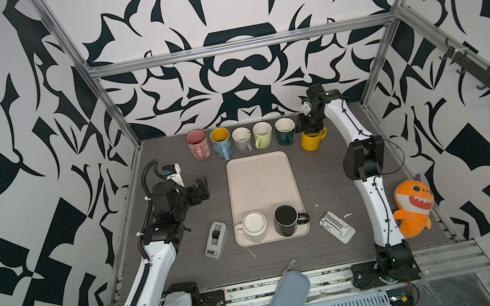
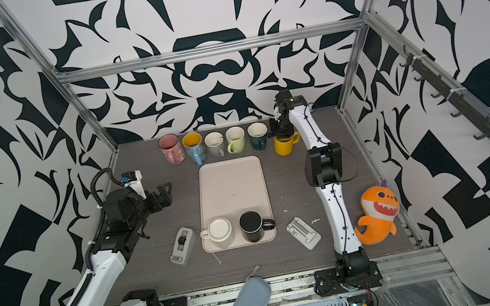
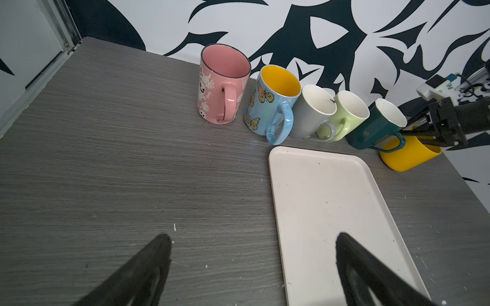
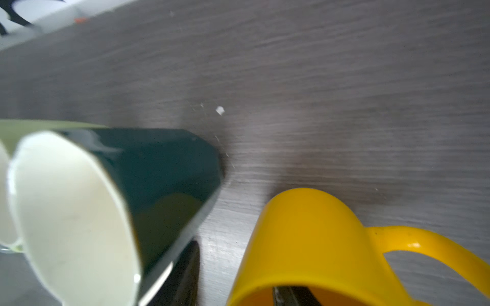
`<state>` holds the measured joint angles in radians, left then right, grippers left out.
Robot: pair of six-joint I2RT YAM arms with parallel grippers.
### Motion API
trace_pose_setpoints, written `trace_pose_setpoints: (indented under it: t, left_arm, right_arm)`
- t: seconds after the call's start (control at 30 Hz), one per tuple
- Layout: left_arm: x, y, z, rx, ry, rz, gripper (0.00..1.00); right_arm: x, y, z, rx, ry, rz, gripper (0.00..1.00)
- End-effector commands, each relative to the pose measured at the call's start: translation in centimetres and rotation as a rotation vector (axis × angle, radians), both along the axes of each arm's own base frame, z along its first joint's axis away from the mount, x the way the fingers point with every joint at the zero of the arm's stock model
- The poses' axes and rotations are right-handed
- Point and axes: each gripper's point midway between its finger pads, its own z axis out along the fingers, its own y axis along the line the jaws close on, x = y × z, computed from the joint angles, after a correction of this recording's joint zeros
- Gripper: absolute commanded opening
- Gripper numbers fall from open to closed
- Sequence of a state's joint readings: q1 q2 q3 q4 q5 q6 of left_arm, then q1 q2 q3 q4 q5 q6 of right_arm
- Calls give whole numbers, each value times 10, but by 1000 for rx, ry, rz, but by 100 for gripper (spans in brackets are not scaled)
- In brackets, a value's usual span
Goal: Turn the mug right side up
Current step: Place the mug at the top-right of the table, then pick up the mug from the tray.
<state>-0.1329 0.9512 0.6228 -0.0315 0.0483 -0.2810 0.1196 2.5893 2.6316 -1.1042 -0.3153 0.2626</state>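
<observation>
A yellow mug stands mouth up on the table at the back right, handle to the right. My right gripper hangs over it, open, one finger inside the mouth and one outside. In the right wrist view a strip of table shows between the outer finger and the mug wall. On the near end of the beige tray a white mug and a black mug stand, seemingly base up. My left gripper is open and empty, left of the tray.
Pink, blue, grey, green and dark teal mugs line the back wall, mouths up. A tape dispenser, a white device, a blue pouch and an orange plush shark lie nearer.
</observation>
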Motion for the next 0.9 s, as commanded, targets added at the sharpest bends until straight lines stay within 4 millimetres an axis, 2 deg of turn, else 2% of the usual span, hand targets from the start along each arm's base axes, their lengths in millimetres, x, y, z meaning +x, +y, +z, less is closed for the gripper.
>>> trace_pose_setpoints:
  t: [0.0, 0.2, 0.37, 0.4, 0.43, 0.47, 0.6, 0.8, 0.87]
  left_arm:
    - [1, 1, 12, 2, -23, 3, 100]
    - [1, 2, 13, 4, -23, 5, 99]
    - [0, 1, 12, 3, -22, 1, 99]
    - [1, 1, 12, 1, -23, 1, 100]
    - [0, 1, 12, 0, -23, 0, 100]
    - [0, 0, 12, -2, -23, -3, 99]
    - [-1, 0, 12, -5, -27, -7, 100]
    - [-5, 0, 15, -11, -39, -9, 100]
    - [-6, 0, 17, -11, -46, -8, 100]
  right_arm:
    - [19, 20, 35, 84, -125, 15, 48]
    - [18, 25, 46, 80, -146, 24, 49]
    - [7, 25, 78, 54, -192, 36, 49]
    - [6, 24, 79, 46, -191, 35, 49]
    - [3, 21, 97, 39, -219, 28, 49]
    - [-3, 19, 94, 25, -198, 23, 49]
    - [-12, 14, 114, 7, -216, 14, 49]
    - [-30, 20, 145, -28, -260, 30, 50]
    - [-42, 27, 157, -44, -277, 52, 49]
